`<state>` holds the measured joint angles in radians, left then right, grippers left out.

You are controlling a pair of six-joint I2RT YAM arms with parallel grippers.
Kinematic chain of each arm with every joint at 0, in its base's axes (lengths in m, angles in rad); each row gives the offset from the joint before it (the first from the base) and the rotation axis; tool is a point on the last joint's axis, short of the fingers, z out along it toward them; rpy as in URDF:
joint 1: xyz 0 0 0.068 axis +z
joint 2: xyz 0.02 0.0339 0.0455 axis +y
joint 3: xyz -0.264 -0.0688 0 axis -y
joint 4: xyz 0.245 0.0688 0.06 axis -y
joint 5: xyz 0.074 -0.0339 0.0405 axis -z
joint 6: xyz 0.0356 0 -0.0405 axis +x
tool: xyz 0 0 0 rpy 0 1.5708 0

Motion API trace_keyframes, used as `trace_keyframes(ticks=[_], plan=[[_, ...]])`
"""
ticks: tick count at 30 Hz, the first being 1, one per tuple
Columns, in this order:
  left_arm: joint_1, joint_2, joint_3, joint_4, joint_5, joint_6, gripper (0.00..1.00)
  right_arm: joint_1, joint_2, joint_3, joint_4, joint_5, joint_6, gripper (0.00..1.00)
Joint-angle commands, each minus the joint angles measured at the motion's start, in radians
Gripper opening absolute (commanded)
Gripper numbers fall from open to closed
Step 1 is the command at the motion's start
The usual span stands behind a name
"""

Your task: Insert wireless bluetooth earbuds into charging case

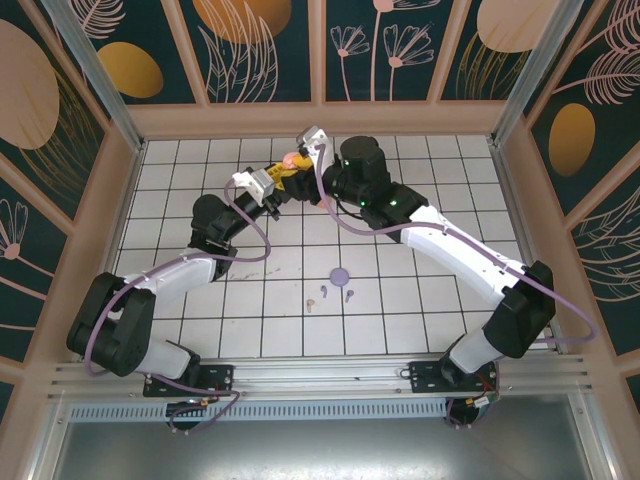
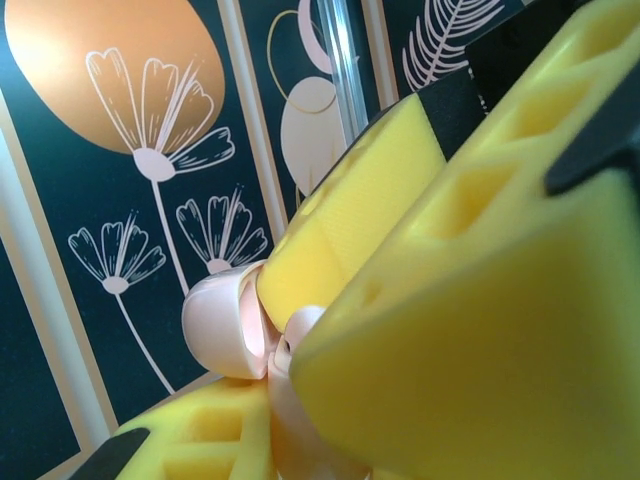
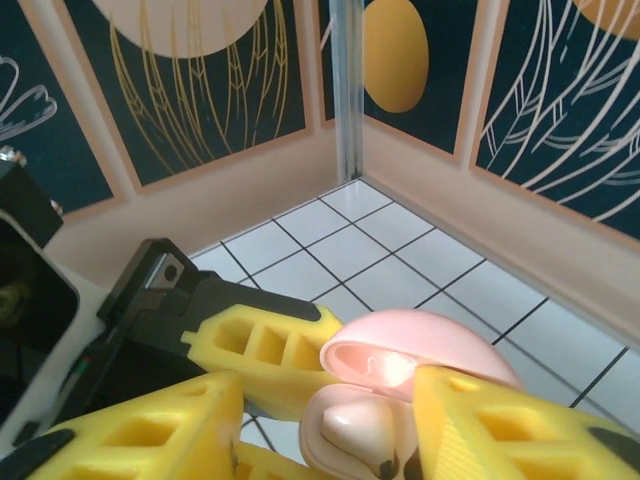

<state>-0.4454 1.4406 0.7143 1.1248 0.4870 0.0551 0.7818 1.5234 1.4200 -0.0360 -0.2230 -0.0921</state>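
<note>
Up at the far middle of the desk [image 1: 180, 210] the two arms met nose to nose, and the open pink case [image 1: 292, 158] hung between them, clear of the tiles. The left gripper [image 1: 281, 179] had it: from the left wrist, the yellow fingers [image 2: 480, 340] were pinched on the lower half of the case [image 2: 225, 325], lid tipped back.

The right gripper [image 1: 299, 160] was in there too. From its own wrist, the two yellow fingers [image 3: 500, 430] stood spread with the case [image 3: 420, 350] sitting between them, the right-hand finger against its shell. Whether that gripper was truly squeezing the case, the pictures did not tell. Inside the lower shell sat a pale pink lump [image 3: 358, 428], possibly an earbud, though the view was too close to be sure.

Nearer the arm bases, three tiny earbuds [image 1: 323, 292] lay loose on the white tiles, close together but apart from each other, just beside a small purple round piece [image 1: 340, 274].
</note>
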Motion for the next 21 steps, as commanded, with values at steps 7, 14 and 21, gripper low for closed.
trace_keyframes(ticks=[7,14,21], plan=[[-0.01,-0.017,0.007,0.114,-0.025,-0.022,0.0,-0.016,-0.076,0.092,-0.017,0.096,0.146,0.63],[-0.01,-0.017,-0.023,0.155,-0.109,-0.023,0.0,-0.051,-0.242,0.001,-0.01,0.152,0.285,0.66],[-0.009,-0.035,-0.043,0.165,-0.172,-0.032,0.0,-0.058,-0.307,-0.112,-0.16,0.233,0.398,0.66]])
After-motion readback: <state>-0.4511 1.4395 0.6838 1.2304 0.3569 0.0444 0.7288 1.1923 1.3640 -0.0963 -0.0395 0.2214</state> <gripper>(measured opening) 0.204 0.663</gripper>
